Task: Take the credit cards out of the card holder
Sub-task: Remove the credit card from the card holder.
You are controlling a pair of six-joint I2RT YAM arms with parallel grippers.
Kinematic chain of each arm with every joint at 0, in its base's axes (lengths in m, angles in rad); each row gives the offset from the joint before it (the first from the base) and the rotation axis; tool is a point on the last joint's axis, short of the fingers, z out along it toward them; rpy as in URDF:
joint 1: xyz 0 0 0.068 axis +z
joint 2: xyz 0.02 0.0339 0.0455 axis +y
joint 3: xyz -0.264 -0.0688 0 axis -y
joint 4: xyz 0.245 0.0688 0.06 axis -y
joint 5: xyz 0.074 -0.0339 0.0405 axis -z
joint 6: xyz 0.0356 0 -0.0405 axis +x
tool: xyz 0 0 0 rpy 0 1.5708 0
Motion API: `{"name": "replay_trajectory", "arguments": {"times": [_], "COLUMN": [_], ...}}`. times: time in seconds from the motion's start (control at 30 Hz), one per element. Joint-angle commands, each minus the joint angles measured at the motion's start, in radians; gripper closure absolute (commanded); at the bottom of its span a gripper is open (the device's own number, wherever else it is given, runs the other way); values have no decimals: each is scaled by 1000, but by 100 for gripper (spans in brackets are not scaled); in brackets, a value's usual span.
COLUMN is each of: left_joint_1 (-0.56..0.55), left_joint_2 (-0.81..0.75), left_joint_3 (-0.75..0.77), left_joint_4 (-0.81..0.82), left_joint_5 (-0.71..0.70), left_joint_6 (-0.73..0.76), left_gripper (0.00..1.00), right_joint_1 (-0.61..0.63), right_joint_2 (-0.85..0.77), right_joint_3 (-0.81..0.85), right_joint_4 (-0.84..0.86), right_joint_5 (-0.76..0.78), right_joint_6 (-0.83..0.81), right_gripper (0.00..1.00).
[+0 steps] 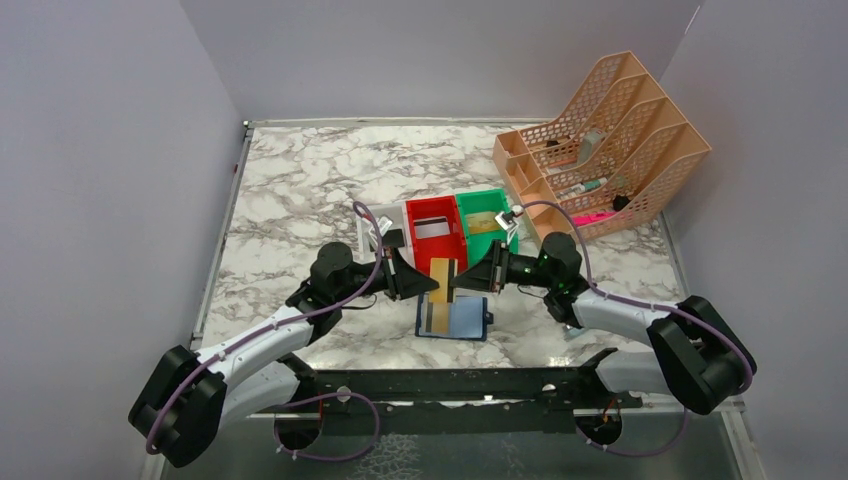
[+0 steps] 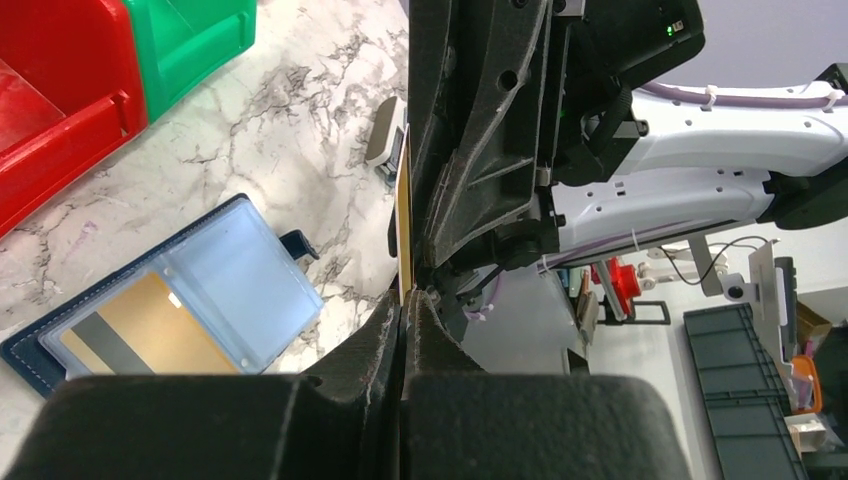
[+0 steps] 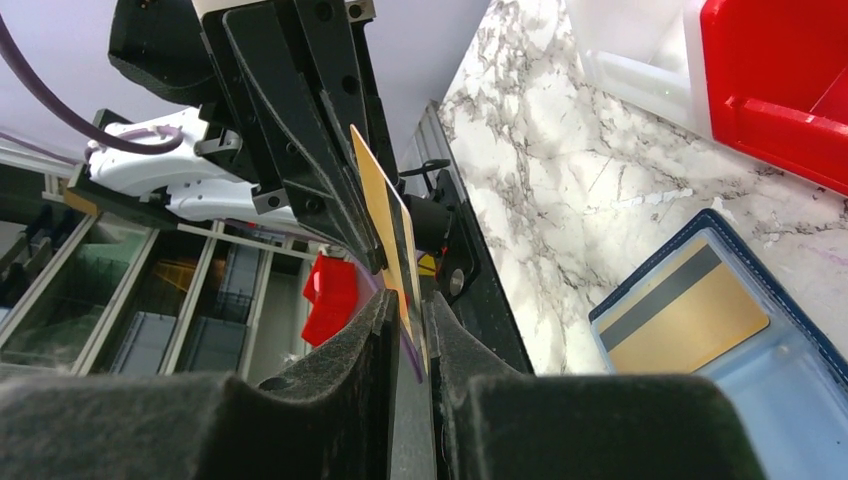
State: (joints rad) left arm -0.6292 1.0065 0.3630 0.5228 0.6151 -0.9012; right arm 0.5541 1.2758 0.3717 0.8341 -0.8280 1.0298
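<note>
**A:** Where is the held card (image 1: 441, 275)?

**B:** Roughly level in the air, just above the far edge of the holder (image 1: 468, 320). The left gripper (image 1: 424, 281) is clamped on one side edge. The right gripper (image 1: 459, 279) faces it from the other side.

**A:** And the right jaws?

**B:** Narrow, with a finger on each face of the card. I cannot tell whether they press it.

**A:** Is there room around the holder?

**B:** It lies open and flat, with bare marble to its left and right. The red bin (image 1: 436, 235) and green bin (image 1: 485, 215) stand just behind it. The organiser (image 1: 610, 140) is well behind it, to the right.

**A:** What do the wrist views add?

**B:** Both clearly show a second card (image 3: 680, 315), gold with a dark stripe, lying in the holder's clear pocket. The right wrist sees the held card's gold face, while the left wrist sees it edge-on.

**A:** What about the surface?

**B:** A grey-veined marble table (image 1: 300, 190), with pale walls (image 1: 120, 150) on three sides.
</note>
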Motion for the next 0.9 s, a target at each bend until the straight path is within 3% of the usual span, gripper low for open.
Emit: {"name": "replay_trajectory", "arguments": {"times": [0.0,0.27,0.43,0.47,0.57,0.63,0.77,0.87], "left_joint_1": [3,3,3,3,3,3,3,3], "left_joint_2": [4,32,27,25,17,10,-1,-26], "left_joint_3": [11,25,19,14,5,0,11,64], "left_joint_4": [53,71,73,74,73,69,1,-203], "left_joint_5": [50,89,57,38,-3,-19,-56,-129], "left_joint_6": [6,2,-5,-10,-21,-22,3,81], "left_gripper": [100,100,100,92,50,35,17,8], "right_joint_1": [-3,-3,-3,-4,-3,-4,-3,-4], "right_joint_2": [9,13,5,2,-19,-43,-106,-169], "right_joint_3": [-18,-25,-37,-38,-42,-41,-24,4], "right_joint_4": [111,132,127,120,83,31,-140,-304], "right_joint_5": [-64,-43,-31,-23,10,38,122,209], "right_joint_6": [21,43,42,38,16,-5,-85,-179], "right_gripper": [80,81,96,97,99,99,99,99]}}
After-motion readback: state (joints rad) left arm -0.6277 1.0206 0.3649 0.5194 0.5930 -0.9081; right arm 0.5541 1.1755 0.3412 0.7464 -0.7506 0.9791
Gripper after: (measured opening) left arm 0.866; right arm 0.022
